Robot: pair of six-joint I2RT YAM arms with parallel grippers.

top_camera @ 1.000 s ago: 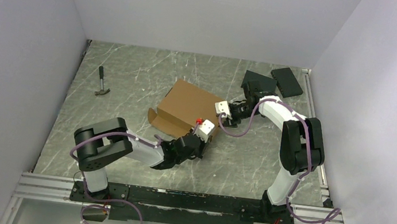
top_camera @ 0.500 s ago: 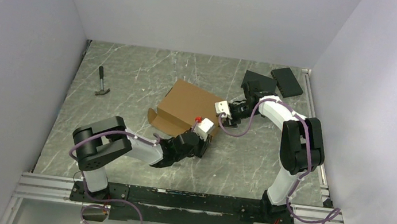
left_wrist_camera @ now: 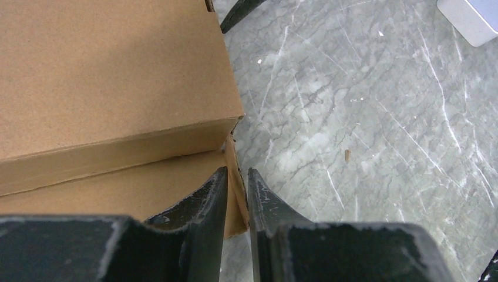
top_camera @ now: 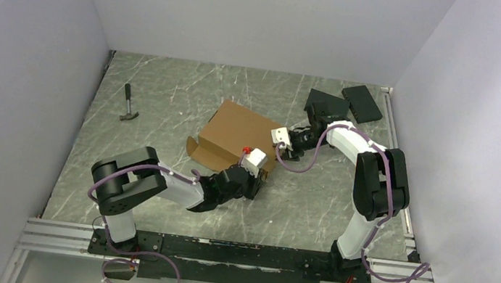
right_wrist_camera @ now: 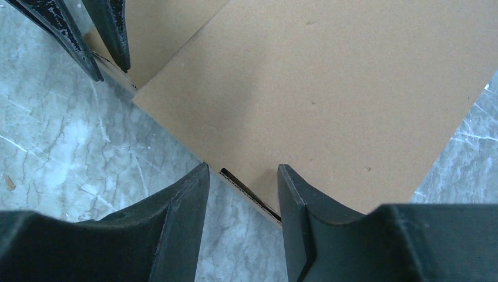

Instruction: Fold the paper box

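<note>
The paper box (top_camera: 237,134) lies flat, its near side open, near the middle of the bench (top_camera: 166,94), turned only slightly, so that its sides still roughly face the walls. Its long axis runs roughly left to right, with the right end swung a little nearer the arms, and a small flap (top_camera: 193,150) stands out at its near left end. At the near right corner the left gripper (top_camera: 258,174) reaches in low along the bench. In the left wrist view its fingers (left_wrist_camera: 212,197) stand only a sliver apart, pinching a thin upright cardboard wall of the box (left_wrist_camera: 106,76) just under the lid's edge. The right gripper (top_camera: 277,148) meets the box at its right corner from the far right. In the right wrist view its fingers (right_wrist_camera: 187,202) are spread wide and straddle the side edge of the lid (right_wrist_camera: 329,88), 1 over the cardboard and 1 over the marbled surface. Whether they touch the box cannot be told. The left arm's fingers (right_wrist_camera: 111,32) show there at the next corner along, so both arms crowd the same end of the box. The left and far sides of the box are bare bench. A hammer (top_camera: 130,105) lies well apart near the left wall, and 2 black slabs (top_camera: 346,103) sit at the far right corner, just behind the right arm's wrist. A broad bare strip separates the box from the rail (top_camera: 218,253) at the near edge, and 3 walls close in the bench.
</note>
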